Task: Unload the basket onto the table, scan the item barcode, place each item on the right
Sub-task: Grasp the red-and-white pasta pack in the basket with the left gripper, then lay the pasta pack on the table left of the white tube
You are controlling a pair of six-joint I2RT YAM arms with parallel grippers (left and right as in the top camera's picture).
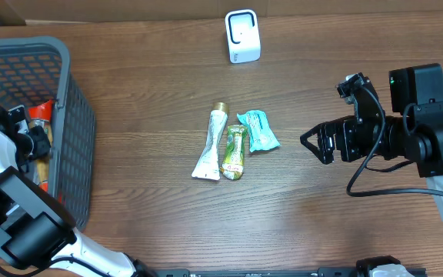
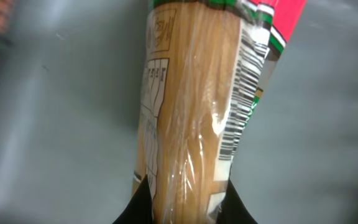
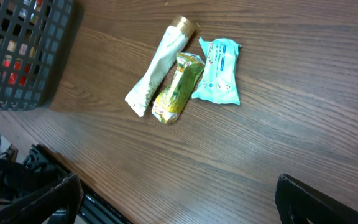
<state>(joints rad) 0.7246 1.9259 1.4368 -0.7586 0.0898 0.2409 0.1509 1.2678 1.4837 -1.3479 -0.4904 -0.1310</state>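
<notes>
— Pasta packet (image 2: 185, 106) fills the left wrist view, a long clear wrapper of spaghetti with a red and green end. Is it held?

— Yes. The left gripper (image 2: 185, 208) is clamped on it; the dark fingers (image 2: 135, 208) press the wrapper from both sides at the lower end.

— And the barcode (image 2: 244, 93)?

— It runs lengthwise along one edge of the packet, just above the grip, and it is not covered by the fingers.

— Where is all this?

— Inside the basket (image 1: 79, 131), as far as the overhead view tells; the left arm reaches down over its rim.

— So which step is this?

— I'd judge the pick is made and the lift has just begun. Nothing has gone to the scanner.

— What lies outside the basket?

— To its right on the table (image 1: 168, 223), well apart from it, three items lie side by side: a white tube (image 1: 208, 146), a yellow-green sachet (image 1: 234, 152) and a pale blue packet (image 1: 258, 129), close enough that they seem to touch.

— The other arm?

— Farther from the basket again, beyond those three. The right gripper (image 1: 314, 144) hangs spread wide and empty, pointing toward them.

— And the scanner (image 1: 242, 36)?

— A small white unit right of the basket at the table's back edge.

— Next move, then?

— Keep raising the packet straight up so its length clears the basket wall, carry it to the scanner, and roll the wrist so the barcode edge faces the scanner. The crinkled film may glare, so a flat, square presentation would help.
</notes>
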